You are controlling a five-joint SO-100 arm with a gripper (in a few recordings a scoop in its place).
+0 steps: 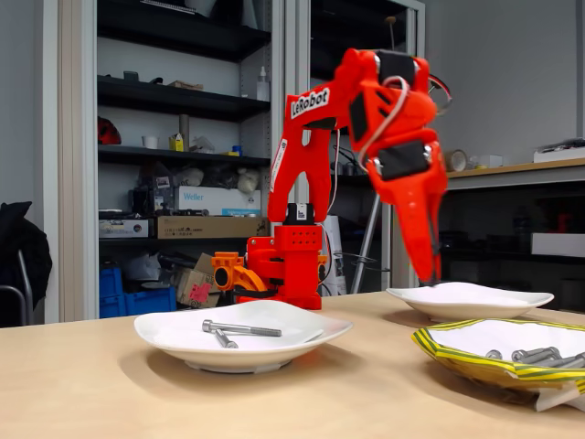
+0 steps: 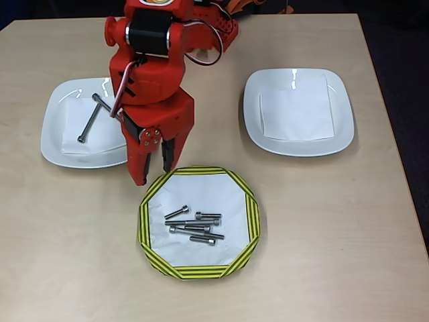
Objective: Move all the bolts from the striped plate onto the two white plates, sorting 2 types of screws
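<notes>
three plates [image 2: 298, 113] on beige table [image 2: 335, 268]

Below the claw [image 2: 155, 169] lies bare surface [image 2: 80, 221] (nothing standing there). Just beside its tips, the striped plate [image 2: 249, 216] rim rises; open air above.

Even, bright indoor light, soft shadows under the plates, sharp focus, mild glare on white plates [image 2: 298, 111].

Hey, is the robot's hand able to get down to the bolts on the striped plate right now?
Probably yes. The hand hangs by the far-left rim of the striped plate, and the bolts lie loose in its centre with nothing above them. They are bunched close together, so picking out a single one may be fiddly.
</notes>
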